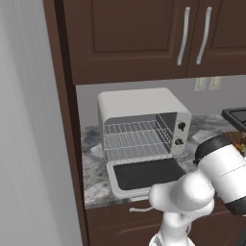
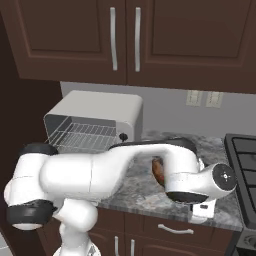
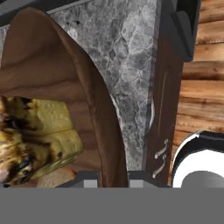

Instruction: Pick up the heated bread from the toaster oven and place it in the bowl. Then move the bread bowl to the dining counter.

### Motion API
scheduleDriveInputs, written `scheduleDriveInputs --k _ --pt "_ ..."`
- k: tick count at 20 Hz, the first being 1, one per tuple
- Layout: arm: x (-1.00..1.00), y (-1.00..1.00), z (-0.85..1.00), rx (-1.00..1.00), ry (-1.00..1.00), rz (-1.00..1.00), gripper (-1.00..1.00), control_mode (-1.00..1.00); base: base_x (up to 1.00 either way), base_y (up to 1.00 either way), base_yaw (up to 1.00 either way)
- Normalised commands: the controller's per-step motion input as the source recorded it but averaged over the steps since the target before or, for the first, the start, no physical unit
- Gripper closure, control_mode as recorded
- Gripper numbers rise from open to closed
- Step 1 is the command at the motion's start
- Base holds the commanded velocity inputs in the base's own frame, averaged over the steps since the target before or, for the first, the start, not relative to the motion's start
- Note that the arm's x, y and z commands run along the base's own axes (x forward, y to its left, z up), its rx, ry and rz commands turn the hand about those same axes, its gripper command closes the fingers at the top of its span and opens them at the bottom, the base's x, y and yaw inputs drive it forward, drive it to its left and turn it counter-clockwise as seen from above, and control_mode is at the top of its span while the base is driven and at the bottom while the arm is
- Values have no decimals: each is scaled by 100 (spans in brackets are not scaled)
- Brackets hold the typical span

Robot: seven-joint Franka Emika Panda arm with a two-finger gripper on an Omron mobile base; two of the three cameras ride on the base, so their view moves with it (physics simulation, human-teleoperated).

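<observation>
The white Franka Panda arm with dark joints (image 2: 100,172) rises from its base column, bends at a rounded shoulder and reaches forward and to the robot's right in one long, nearly level link. In the left base view its elbow (image 1: 185,192) sits low, and a thick white link capped in black (image 1: 226,170) angles up toward the right edge. In the right base view the forearm curves down into a round wrist housing (image 2: 220,179) — the hand below it points downward. The gripper itself is hidden behind these links, but the hand view shows its fingertips at the bottom edge, closed on the rim of the wooden bowl of food.
</observation>
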Motion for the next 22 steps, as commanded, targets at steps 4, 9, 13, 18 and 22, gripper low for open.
scheduleDriveInputs --k 4,9,13,18,22 --pt "-62 82 50 0 -12 -21 100 -100 0 0 0" --pt "-28 100 22 0 -9 -18 100 -100 0 0 0" --pt "-1 96 25 0 -7 -12 100 -100 0 0 0" --pt "0 71 21 0 -3 -12 100 -100 0 0 0" --pt "-5 22 13 0 -6 0 100 -100 0 0 0"
